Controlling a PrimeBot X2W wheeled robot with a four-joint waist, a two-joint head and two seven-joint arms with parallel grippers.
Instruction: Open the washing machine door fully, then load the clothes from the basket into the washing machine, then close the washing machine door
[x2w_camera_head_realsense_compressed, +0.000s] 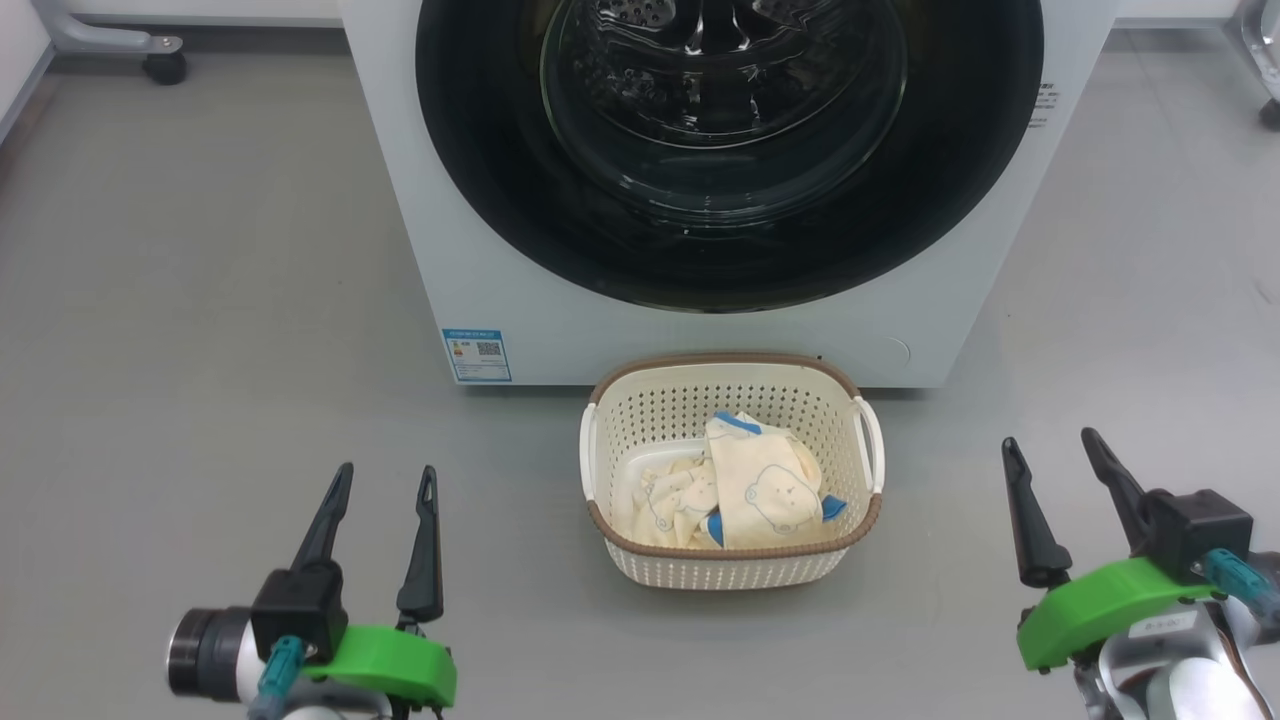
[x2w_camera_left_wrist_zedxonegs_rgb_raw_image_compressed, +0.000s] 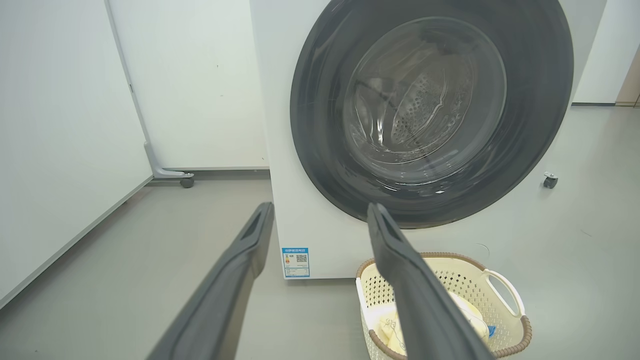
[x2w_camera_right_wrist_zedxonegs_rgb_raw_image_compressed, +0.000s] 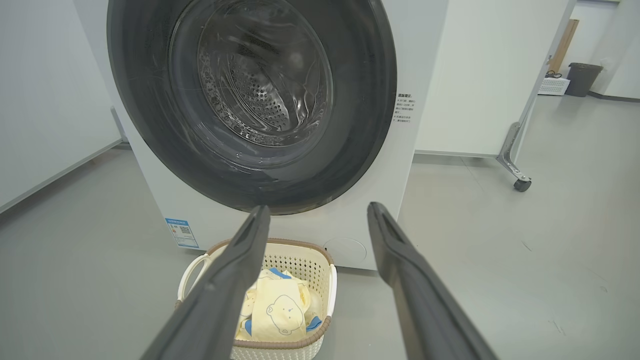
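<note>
Washing machine door (x2w_camera_head_realsense_compressed: 730, 100) is sitting shut at twelve o'clock. Basket (x2w_camera_head_realsense_compressed: 733, 362) is standing at six o'clock of it, clothes (x2w_camera_head_realsense_compressed: 750, 485) lying inside. Left gripper (x2w_camera_head_realsense_compressed: 387, 470) at seven o'clock, right gripper (x2w_camera_head_realsense_compressed: 1049, 438) at four, are hovering spread wide, gripping nothing.

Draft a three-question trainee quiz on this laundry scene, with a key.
1. True or false: the large round black-rimmed glass washing machine door of the big white front-loading washing machine is shut.
2. Where do the pale cream-yellow bear-print clothes lie? A inside the machine; B in the small cream perforated plastic basket; C on the floor.
3. Fill in: the left gripper and the right gripper, each with two long dark fingers, both stand ____, holding nothing.
Key: 1 true; 2 B; 3 open.
</note>
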